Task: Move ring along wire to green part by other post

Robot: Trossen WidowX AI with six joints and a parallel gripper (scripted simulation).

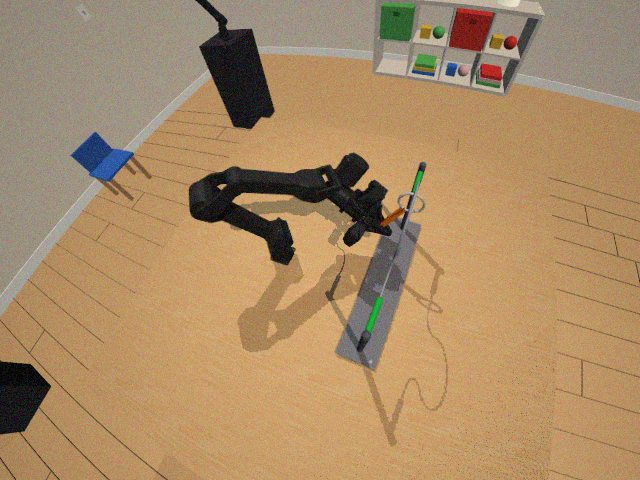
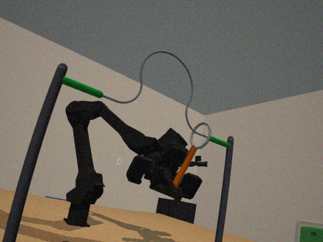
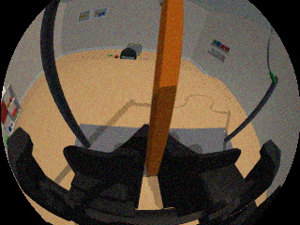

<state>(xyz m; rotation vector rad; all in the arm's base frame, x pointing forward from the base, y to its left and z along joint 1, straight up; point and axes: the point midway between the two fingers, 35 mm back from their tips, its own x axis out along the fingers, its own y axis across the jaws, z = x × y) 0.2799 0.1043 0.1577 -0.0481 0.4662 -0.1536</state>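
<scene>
Pincer [image 2: 175, 188]: matte black, blocky, clamped on the lower end of the orange handle [image 2: 184, 165]; its fingers are dark and hard to separate in the exterior view. Handle: slim, flat-sided orange bar, long axis running up and away from the pincer, tilted toward the far post [image 2: 224, 187]. Ring [image 2: 200, 135]: thin grey hoop at the handle's upper tip, above the pincer, threaded by the wire beside the short green sleeve [image 2: 219, 141]; contact with the wire cannot be judged. Wire [image 2: 166, 78]: thin grey, looping. Posts: dark rounded rods on a flat grey base plate [image 1: 361, 335]. Wrist view: handle cropped at the rim, ring out of view
</scene>
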